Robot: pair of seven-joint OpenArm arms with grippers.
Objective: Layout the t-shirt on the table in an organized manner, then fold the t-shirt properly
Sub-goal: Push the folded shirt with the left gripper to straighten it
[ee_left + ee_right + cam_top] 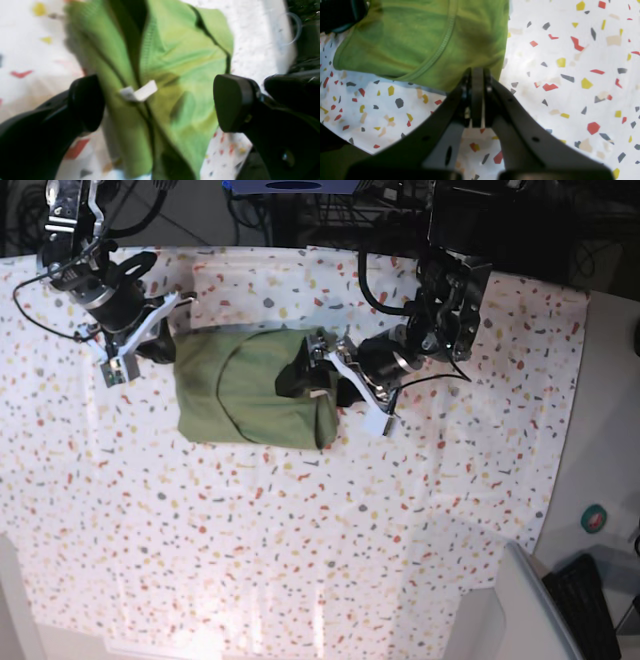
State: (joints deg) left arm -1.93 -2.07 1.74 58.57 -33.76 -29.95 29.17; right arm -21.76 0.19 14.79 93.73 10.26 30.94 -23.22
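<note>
Black jaws of the left gripper [160, 102] filled the foreground of its wrist view, standing wide apart with the t-shirt [160, 75] between and beyond them, its small white tag [139, 93] lying just between the pads. Nothing was clamped there; the cloth looked loose, and the view was blurred, so contact with either pad could not be settled. In the other wrist view the right gripper [477, 75] had its jaws pressed together at the garment's edge, with no fabric visibly caught between them.

From above, the t-shirt [255, 387] lay as a compact folded bundle on the table [300, 530], towards the far side, between the two arms.

The risks, as I judged them: with one side released and the other apparently not held either, any nudge by the right arm would likely push the bundle sideways and open the folds. The open jaws sat close over the collar, so a careless lift could snag the tag or a crease and undo the layers. The patterned cover might also bunch if the shirt was dragged.

Count: one t-shirt, one white tag, one table, two grippers.
</note>
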